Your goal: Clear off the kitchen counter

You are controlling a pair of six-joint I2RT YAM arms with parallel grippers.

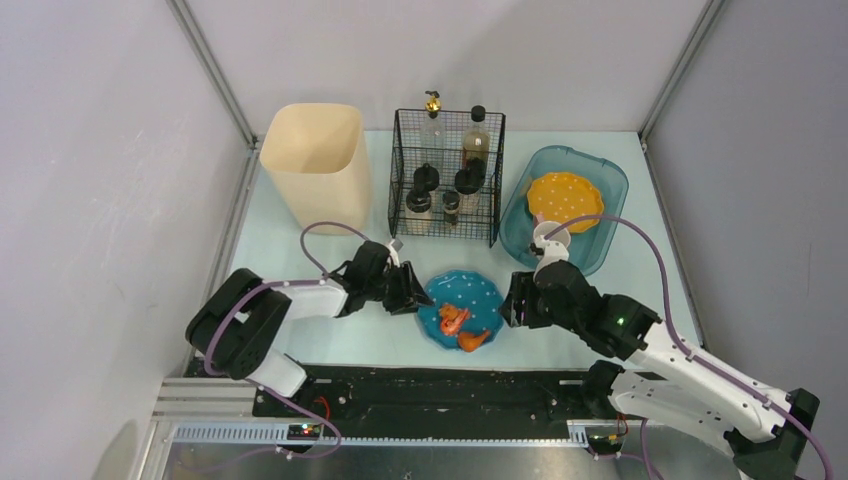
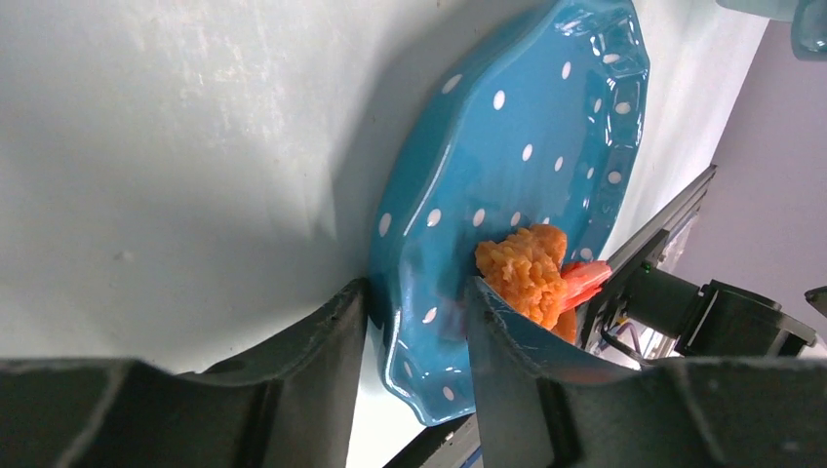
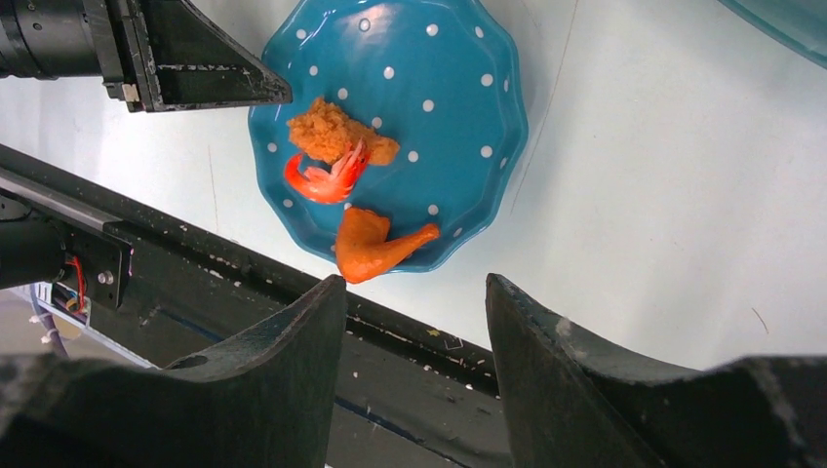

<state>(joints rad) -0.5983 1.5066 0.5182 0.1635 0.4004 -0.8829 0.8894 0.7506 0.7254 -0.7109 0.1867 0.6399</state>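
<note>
The kitchen worktop (image 1: 360, 340), pale mint and matte, spans the cell ahead of both arm bases. It is judged a rigid, fixed surface, not a thing to lift, so handling falls on what it carries. At its near middle lies a blue spotted plate (image 1: 470, 293) bearing a breaded piece (image 3: 336, 135), a shrimp (image 3: 327, 178) and a drumstick (image 3: 375, 246). The plate looks stiff, glossy and likely slippery and breakable. The scalloped rim is the best hold, kept level so the loose food does not slide. The left hand (image 2: 417, 322) is closing on the plate's left rim, one finger outside and one over the inner face. The right hand (image 3: 414, 322) is spread and empty, just right of the plate. At the far side stand a beige bin (image 1: 315, 165), a wire rack (image 1: 445, 180) of bottles, and a teal tub (image 1: 612, 190) holding an orange plate (image 1: 565, 200). No writing is legible.
</note>
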